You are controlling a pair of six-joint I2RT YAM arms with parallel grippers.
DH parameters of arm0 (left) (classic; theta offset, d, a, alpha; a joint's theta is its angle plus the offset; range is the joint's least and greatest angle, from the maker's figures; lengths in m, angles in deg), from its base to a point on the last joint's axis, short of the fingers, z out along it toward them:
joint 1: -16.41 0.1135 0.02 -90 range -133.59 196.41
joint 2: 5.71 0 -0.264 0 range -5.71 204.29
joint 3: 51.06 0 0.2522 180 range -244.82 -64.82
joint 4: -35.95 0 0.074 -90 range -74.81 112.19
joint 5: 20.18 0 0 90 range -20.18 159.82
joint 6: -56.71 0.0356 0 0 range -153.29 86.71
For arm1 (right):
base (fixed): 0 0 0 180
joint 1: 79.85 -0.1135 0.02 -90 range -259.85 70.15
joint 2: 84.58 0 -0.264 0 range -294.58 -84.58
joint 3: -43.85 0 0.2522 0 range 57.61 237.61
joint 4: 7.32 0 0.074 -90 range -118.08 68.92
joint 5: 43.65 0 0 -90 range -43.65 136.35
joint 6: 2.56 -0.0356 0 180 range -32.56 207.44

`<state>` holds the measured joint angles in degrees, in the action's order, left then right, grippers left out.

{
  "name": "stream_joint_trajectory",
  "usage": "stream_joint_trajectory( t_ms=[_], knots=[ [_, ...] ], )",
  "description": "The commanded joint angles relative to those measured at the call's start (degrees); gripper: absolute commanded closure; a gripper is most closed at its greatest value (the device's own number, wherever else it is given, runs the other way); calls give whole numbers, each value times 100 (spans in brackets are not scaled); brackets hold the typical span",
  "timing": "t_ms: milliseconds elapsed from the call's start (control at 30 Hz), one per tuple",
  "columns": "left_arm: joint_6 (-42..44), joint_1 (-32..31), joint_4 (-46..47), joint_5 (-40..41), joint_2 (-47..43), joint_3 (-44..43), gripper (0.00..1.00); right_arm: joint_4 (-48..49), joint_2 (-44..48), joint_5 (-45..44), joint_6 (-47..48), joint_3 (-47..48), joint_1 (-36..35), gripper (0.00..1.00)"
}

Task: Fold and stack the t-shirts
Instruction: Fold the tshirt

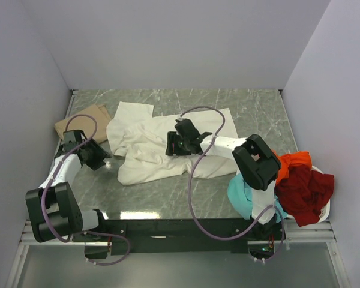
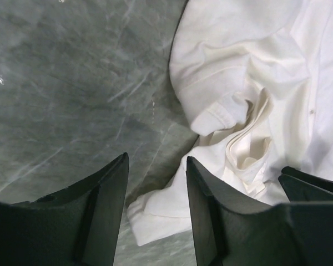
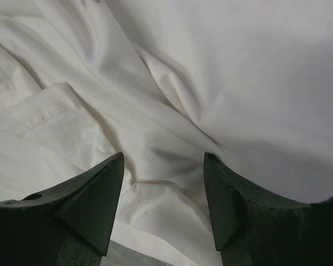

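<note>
From above, the job is looking barely begun. The tan t-shirt (image 1: 84, 123) is lying as a flat, roughly folded pad at the far left of the marbled grey table (image 1: 240, 105). The cream-white t-shirt (image 1: 147, 150) is sprawling rumpled mid-table. Teal (image 1: 243, 195), orange (image 1: 294, 161) and dark red (image 1: 305, 189) shirts are spilling in a heap from the white basket (image 1: 325, 210) at right, waiting unfolded.

At the left wrist, the left gripper (image 2: 156, 166) is hovering with fingers parted and empty, just above the table beside a ridged hem and bunched folds of soft cloth.

At the right wrist, the right gripper (image 3: 164, 166) is spreading wide over the shirt's smooth, creased middle, pinching nothing.
</note>
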<state>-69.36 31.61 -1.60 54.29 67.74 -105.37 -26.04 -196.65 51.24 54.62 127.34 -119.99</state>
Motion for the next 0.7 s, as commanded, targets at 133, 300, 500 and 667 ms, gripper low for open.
stream_joint_trajectory(
  t_ms=[133, 300, 500, 667],
  knots=[
    [-425, -263, 244, -205, -287, 452, 49, -1174, 826, -628, 505, -171, -633, 31],
    [-830, -465, 15, 479, -857, 803, 49, -1175, 1056, -647, 241, -337, -1144, 31],
    [-1288, -474, -213, 1060, -1499, 1006, 51, -920, 512, -506, 135, -102, -1470, 31],
    [-1499, -509, -310, 1096, -1693, 1102, 51, -1042, 19, -611, 240, 294, -1470, 31]
  ],
)
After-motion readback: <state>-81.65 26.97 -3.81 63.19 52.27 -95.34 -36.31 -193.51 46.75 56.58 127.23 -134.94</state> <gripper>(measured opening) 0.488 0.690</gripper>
